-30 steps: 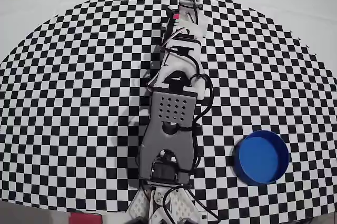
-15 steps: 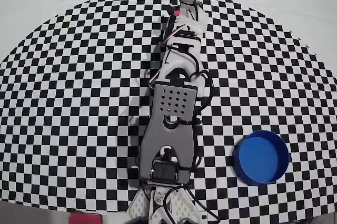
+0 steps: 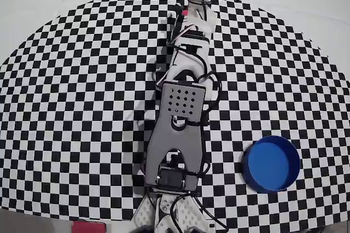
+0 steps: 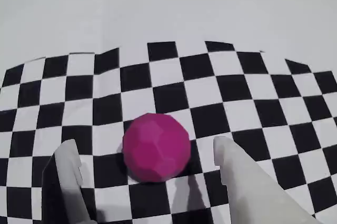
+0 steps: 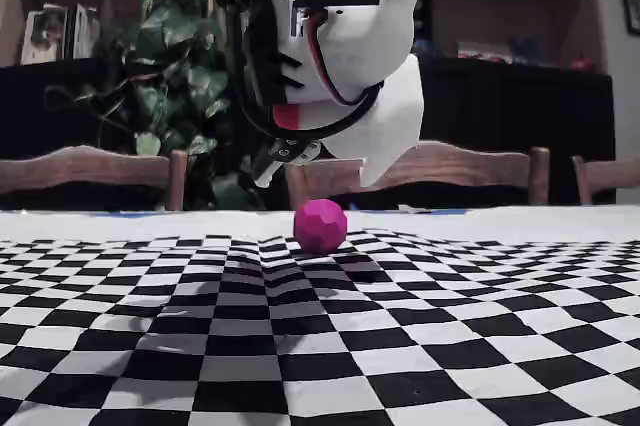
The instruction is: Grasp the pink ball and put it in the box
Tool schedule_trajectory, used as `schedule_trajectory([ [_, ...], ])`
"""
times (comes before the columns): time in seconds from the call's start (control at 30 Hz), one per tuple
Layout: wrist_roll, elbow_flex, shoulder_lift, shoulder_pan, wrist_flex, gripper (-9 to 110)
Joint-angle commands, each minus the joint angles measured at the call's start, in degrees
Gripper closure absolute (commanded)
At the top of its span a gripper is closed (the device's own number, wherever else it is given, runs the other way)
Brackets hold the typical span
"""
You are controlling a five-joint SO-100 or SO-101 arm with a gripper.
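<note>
Pink ball point(image 4: 156, 147) sits on the checkered cloth point(image 3: 82, 107) near its far edge w/ the tool point(image 4: 145, 155) part open above it — one white finger point(image 4: 71, 174) each side, neither touching, nothing gripped. In the fixed view the ball point(image 5: 320, 225) rests on the tabletop below the raised tool point(image 5: 330, 168). Box point(image 3: 271, 163) — blue, round — lies well apart, lower right in the overhead view, beside the arm's base.

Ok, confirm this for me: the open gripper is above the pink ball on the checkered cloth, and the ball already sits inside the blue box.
Not quite. The pink ball lies on the checkered cloth, not in the blue box. The wrist view shows it below the fingers of the open gripper; the overhead view shows the box empty, away from the arm's tip.
</note>
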Motion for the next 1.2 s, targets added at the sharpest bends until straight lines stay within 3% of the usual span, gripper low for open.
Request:
schedule_trajectory([
  [0.0,0.3,-3.8,0.2,0.5,0.4,72],
  [1.17,0.3,-19.4,-11.2,1.0,3.5,72],
])
